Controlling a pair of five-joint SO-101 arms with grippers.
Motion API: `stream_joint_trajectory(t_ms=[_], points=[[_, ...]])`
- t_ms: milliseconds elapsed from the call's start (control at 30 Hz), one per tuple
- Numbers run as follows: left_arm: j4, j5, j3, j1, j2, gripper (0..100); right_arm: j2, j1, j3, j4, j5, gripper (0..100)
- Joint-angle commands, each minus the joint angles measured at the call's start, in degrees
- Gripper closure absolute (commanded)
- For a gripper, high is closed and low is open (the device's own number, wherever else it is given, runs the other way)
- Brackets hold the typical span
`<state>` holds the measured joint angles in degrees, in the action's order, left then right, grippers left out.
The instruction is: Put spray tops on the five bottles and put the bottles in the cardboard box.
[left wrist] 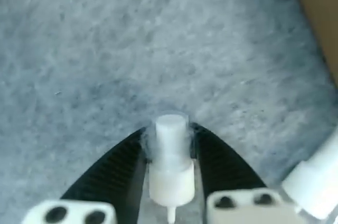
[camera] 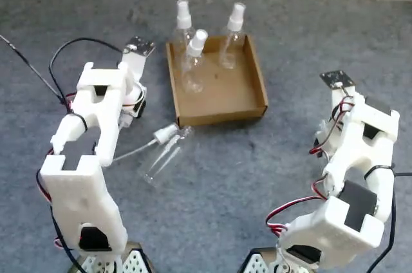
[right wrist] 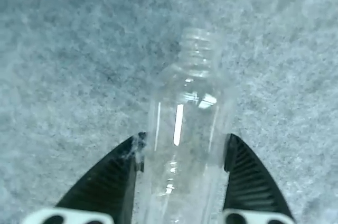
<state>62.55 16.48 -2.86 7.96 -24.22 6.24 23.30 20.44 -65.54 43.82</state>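
My left gripper (left wrist: 170, 131) is shut on a white spray top (left wrist: 170, 166), held just above the grey carpet. My right gripper (right wrist: 185, 139) is part open around a clear bottle (right wrist: 187, 123) whose threaded neck is bare. In the high view the left arm (camera: 103, 102) stands left of the cardboard box (camera: 252, 67) and the right arm (camera: 357, 138) to its right. Two capped bottles (camera: 193, 60) (camera: 232, 35) stand in the box, and a third (camera: 183, 22) is at its back edge. An uncapped bottle (camera: 164, 147) lies on the carpet in front of the box.
A loose spray top (left wrist: 317, 184) is close beside my left gripper, and the box's corner (left wrist: 319, 18) is a little farther off. Cables trail at the far left (camera: 38, 73). Open carpet (camera: 232, 183) lies between the two arms.
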Motion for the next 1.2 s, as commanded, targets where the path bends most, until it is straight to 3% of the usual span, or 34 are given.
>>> stream_joint_trajectory(t_ms=[0,167,333,600,800,1033,1167], points=[[4.0,-0.2,4.4,-0.9,5.0,100,-0.2,0.6,0.4,-2.5,0.4,84.4],[8.3,-5.0,6.5,-0.3,10.9,100,0.1,-0.8,-5.4,-8.0,-2.2,83.7],[9.3,-9.1,3.1,-0.5,16.0,100,0.2,-4.0,-9.5,-9.4,-6.2,72.3],[4.2,-10.1,-10.0,-0.9,22.6,100,0.5,-6.7,-10.1,-8.7,-6.3,69.6],[2.0,-10.1,-13.8,-1.1,25.7,100,5.8,-4.0,-10.2,-6.6,-6.0,77.2],[2.4,-10.1,-13.7,-0.8,26.0,100,7.7,-3.0,-10.2,-6.8,-6.0,78.8],[2.4,-10.1,-13.3,-0.7,26.2,100,5.1,-3.0,-10.2,-7.0,-6.0,86.7]])
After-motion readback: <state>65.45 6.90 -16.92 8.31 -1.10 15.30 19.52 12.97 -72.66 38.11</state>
